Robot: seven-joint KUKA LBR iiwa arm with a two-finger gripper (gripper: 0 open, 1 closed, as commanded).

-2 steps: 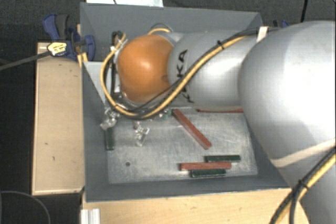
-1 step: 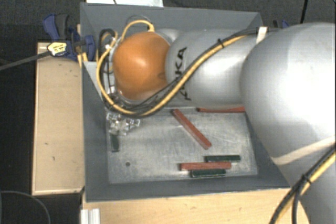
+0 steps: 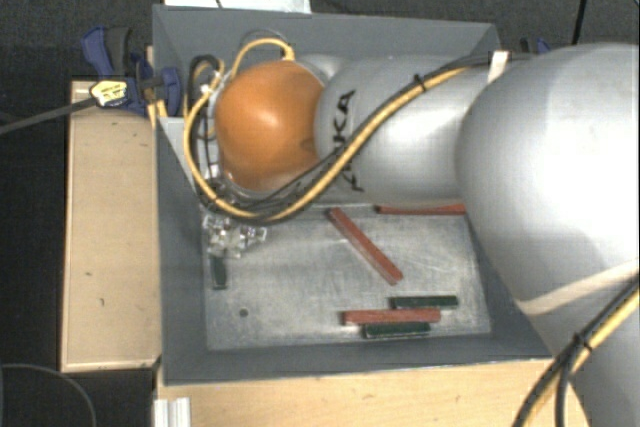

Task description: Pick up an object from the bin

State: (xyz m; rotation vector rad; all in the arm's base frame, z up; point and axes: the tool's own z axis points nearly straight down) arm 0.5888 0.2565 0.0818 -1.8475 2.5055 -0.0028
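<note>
Against the bin's left wall, the gripper hangs with a short dark-green piece just beyond it toward the near wall, long axis pointing the same way; whether the gripper is released or clenched cannot be told.

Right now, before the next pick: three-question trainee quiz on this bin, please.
1. True or false: the pincer is over the left side of the bin, as the camera sees it.
2. What lies diagonally mid-bin? A) a reddish-brown stick B) a blue ball C) a yellow cup
3. How many are in the bunched sticks by the near wall?
Key: 1 true; 2 A; 3 three.
</note>
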